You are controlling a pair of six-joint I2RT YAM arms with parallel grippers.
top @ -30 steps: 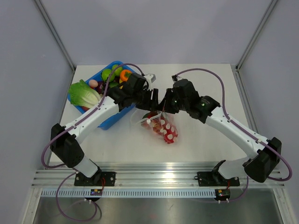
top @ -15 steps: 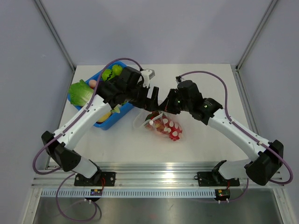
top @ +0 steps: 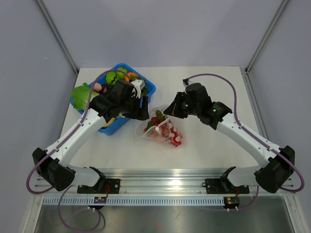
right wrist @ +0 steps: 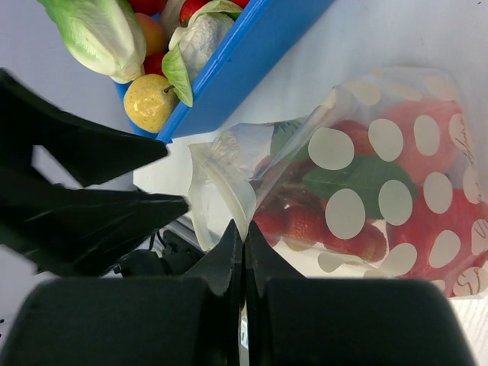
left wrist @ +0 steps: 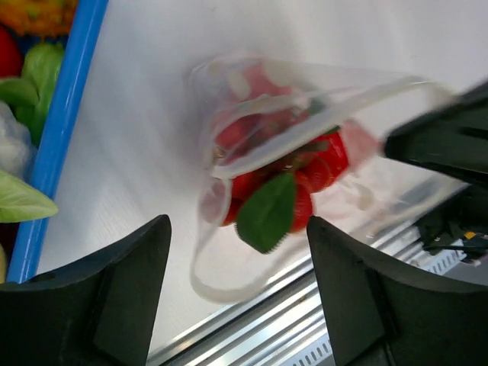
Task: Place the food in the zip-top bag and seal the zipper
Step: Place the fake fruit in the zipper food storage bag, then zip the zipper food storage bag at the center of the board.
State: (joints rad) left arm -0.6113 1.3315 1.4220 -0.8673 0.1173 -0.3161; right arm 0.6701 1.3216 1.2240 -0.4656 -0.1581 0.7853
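Observation:
The zip-top bag, clear with white dots, lies mid-table with red food and a green leaf inside. Its mouth faces the left arm and gapes open. My right gripper is shut on the bag's mouth edge, pinching the pale zipper and lifting that rim; in the top view this right gripper sits at the bag's upper corner. My left gripper is open with nothing between its fingers, hanging a short way back from the mouth. From above, the left gripper hangs beside the bin's right edge.
A blue bin at the back left holds more toy food: a lettuce, a yellow pear, and green and orange pieces. A metal rail runs along the table's near edge. Walls stand on both sides.
My left gripper has opened a little wider and pulled back left toward the bin. The right gripper stays shut on the rim and has hardly moved.

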